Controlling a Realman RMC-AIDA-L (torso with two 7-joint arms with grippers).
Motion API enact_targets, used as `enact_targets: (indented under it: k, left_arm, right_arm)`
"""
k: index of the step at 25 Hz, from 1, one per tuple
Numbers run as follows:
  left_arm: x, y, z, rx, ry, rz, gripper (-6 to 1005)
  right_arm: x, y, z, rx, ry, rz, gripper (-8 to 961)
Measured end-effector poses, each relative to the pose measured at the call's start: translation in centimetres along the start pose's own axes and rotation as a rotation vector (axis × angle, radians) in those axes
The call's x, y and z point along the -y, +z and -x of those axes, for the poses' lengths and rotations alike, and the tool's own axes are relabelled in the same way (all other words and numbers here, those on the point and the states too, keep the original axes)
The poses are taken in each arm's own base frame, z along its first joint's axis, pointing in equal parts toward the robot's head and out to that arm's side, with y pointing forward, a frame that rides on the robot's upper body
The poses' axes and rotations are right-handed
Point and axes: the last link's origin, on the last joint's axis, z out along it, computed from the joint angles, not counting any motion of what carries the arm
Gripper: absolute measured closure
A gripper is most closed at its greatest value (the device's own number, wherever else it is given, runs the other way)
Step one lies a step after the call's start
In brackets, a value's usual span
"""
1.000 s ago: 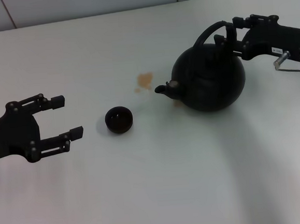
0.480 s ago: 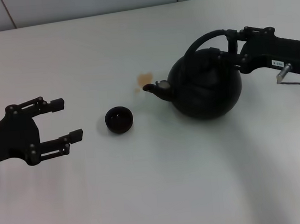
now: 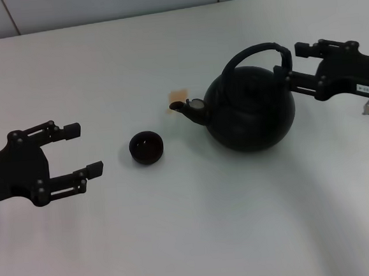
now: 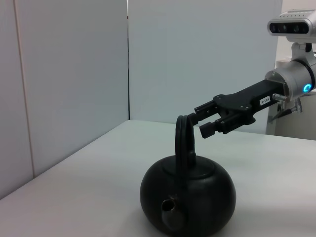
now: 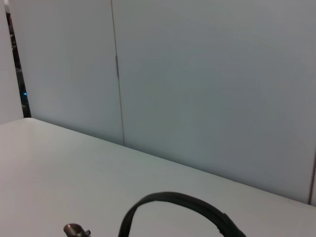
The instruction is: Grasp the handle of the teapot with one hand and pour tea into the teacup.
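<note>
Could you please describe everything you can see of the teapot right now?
The teapot is a large, round, glossy black pot standing upright on the white table. Its short spout, open at the tip, points toward the teacup, which sits apart from it. An arched black handle stands upright over the lid. The right gripper is open just beside the handle's end; whether it touches is unclear. A small brownish stain lies near the spout.

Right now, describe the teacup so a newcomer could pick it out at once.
On the white table, find the big glossy black teapot. Its spout points toward a much smaller object: the teacup, a low round dark bowl standing alone between the pot and the left gripper, without handle or spout.
</note>
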Motion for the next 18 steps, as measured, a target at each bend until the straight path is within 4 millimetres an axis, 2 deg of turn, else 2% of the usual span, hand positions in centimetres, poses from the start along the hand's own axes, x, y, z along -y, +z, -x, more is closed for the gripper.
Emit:
enact_targets:
  k: [14, 18]
  left_arm:
    - [-0.2, -0.1, -0.2, -0.004, -0.005, 0.013, 220]
    - [-0.3, -0.2, -0.3, -0.008, -0.002, 0.024, 220]
  right_arm:
    - [-1.5, -2.3, -0.5, 0.002, 0.002, 0.061, 317]
    - [-2.5, -3.6, -0.2, 0.019, -0.037, 0.132, 317]
